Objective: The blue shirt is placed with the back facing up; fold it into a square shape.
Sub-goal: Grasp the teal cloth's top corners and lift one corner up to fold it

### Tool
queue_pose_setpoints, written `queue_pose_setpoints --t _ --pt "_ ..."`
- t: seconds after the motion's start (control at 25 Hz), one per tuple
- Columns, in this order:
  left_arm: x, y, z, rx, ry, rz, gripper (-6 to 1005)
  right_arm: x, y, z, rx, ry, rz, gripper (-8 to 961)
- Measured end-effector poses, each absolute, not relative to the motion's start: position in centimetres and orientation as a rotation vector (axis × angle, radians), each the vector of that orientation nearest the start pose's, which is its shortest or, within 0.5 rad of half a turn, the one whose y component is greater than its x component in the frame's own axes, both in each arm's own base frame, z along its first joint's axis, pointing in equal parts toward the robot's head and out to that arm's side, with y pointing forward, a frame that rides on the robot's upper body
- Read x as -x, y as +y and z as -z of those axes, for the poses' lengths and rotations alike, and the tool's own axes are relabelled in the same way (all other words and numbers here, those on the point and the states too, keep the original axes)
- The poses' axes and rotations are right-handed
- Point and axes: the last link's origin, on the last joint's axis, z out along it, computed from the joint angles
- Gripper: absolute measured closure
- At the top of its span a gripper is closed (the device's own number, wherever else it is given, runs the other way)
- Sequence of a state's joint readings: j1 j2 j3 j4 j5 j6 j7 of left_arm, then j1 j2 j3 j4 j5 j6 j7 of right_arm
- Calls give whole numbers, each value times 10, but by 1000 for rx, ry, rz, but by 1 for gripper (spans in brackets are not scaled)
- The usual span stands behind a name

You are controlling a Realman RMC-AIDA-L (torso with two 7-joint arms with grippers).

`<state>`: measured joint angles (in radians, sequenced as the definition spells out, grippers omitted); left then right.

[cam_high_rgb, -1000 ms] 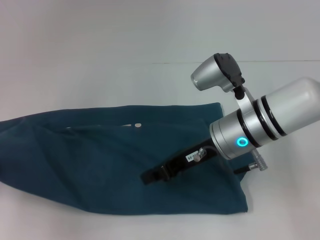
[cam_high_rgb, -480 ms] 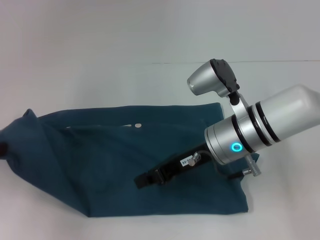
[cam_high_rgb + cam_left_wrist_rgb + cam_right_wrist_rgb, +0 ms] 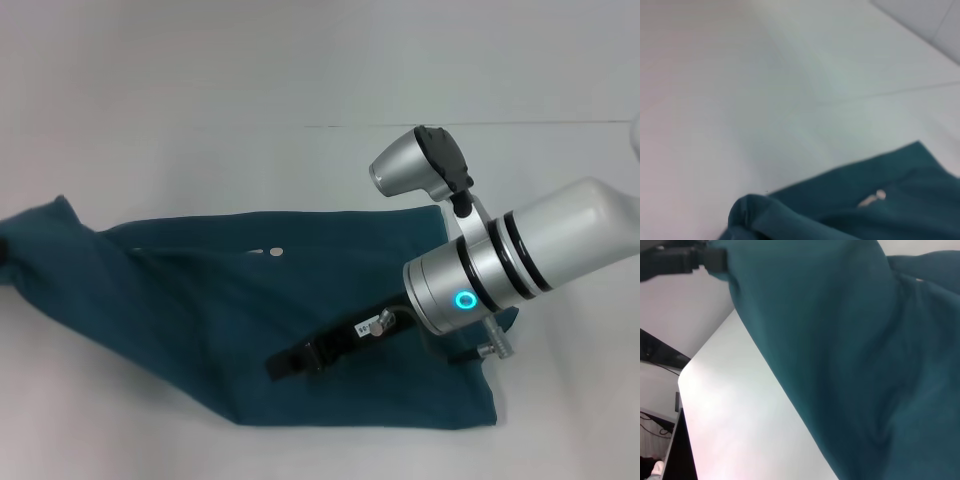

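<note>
The blue shirt [image 3: 300, 300] lies as a long dark teal band across the white table [image 3: 300, 120]. Its left end is lifted off the surface into a peak [image 3: 50, 225]. In the right wrist view the left gripper [image 3: 715, 257], black, is clamped on that raised corner of the shirt [image 3: 840, 340], and the cloth hangs in a slope from it. The left wrist view shows the gathered fold [image 3: 755, 215] close up, with small pale marks [image 3: 872, 199] on the fabric. My silver right arm [image 3: 500, 270] reaches over the shirt's right end. Its gripper is in plain view.
The black right gripper reaches from the right arm across the shirt's middle. The table's rounded near corner [image 3: 685, 372] shows in the right wrist view, with dark floor and cables beyond. A thin seam [image 3: 480, 124] crosses the far table.
The shirt's left end has been lifted and carried up and rightward, and its lower left edge has drawn in off the table. The right arm has shifted slightly left.
</note>
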<state>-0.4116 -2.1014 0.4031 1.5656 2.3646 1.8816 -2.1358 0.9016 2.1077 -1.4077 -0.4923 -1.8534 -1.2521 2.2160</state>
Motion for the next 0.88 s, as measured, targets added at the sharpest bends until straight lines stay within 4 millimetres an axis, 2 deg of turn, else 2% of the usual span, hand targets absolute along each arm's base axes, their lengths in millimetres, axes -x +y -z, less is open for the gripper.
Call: queue_pose_setpoints --t 0.24,0.56,0.88 --pt "259 287 -165 2301 -1051 335 889 -146 356 116 2956 1328 -163 922" --pt "243 290 -161 2367 -988 427 889 -150 355 118 2941 1362 -162 922" --pt "220 304 -154 2416 -911 533 890 -148 352 120 2952 1367 -149 922"
